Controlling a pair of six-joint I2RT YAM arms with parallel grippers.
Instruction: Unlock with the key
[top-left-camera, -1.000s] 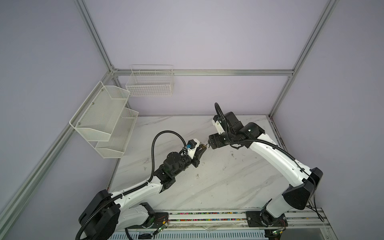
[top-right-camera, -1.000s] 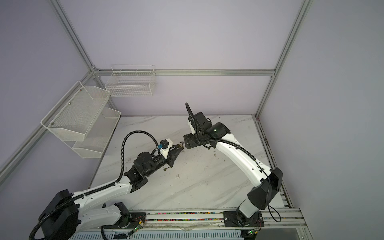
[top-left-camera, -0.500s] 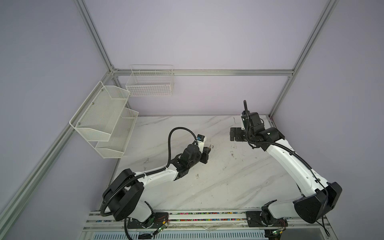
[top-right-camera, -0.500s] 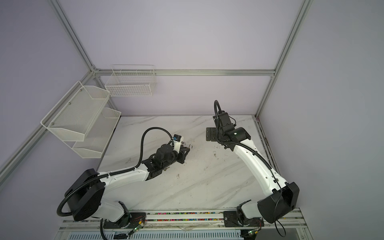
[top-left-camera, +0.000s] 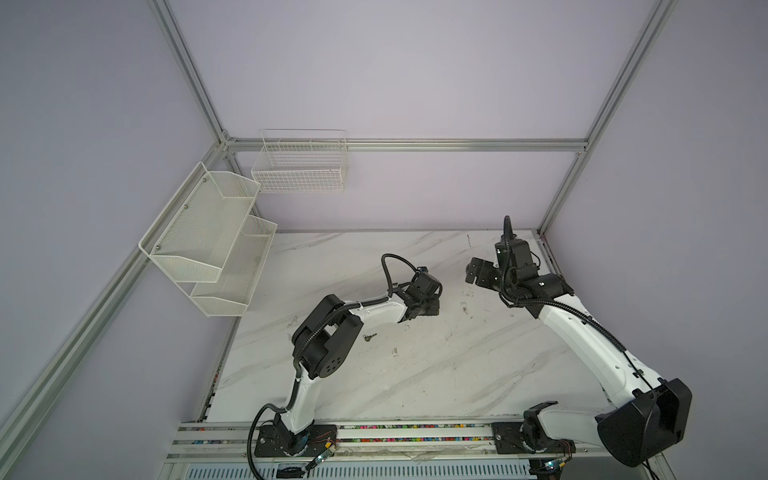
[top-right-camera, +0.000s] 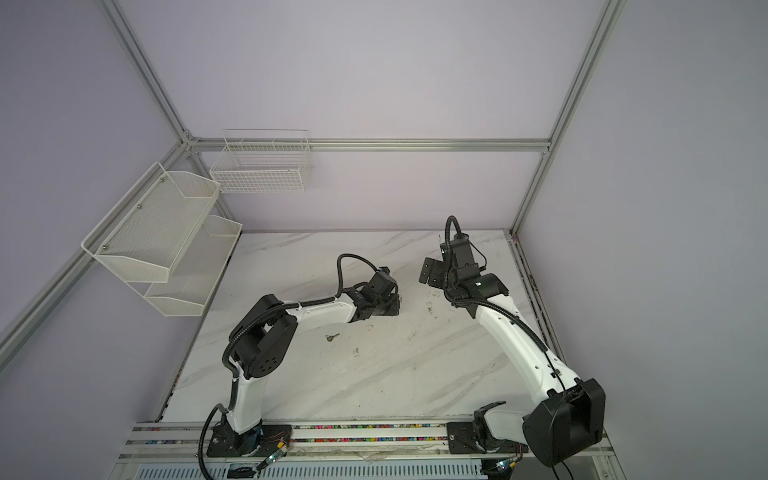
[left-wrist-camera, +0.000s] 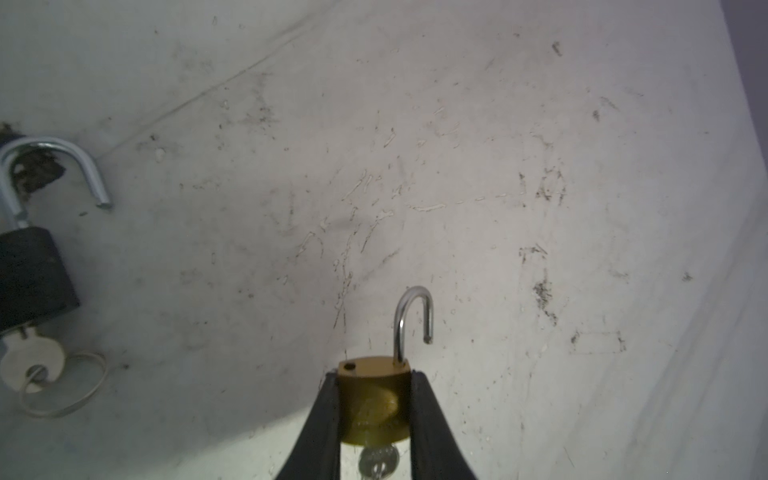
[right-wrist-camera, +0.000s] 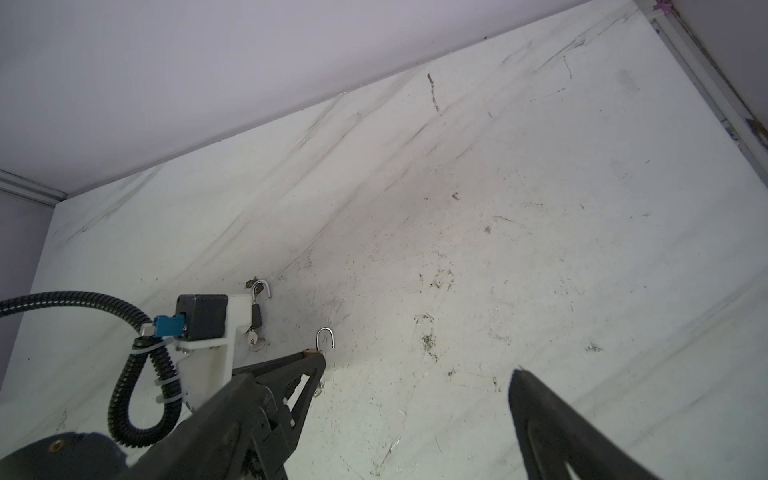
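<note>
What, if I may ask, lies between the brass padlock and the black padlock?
Bare, scuffed tabletop between brass padlock and black padlock, in the left wrist view.

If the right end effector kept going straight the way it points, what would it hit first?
Most likely the bare marble tabletop: the open right end effector aims down at scuffed surface, and the brass padlock sits off to one side of its line. Depth is unclear.
</note>
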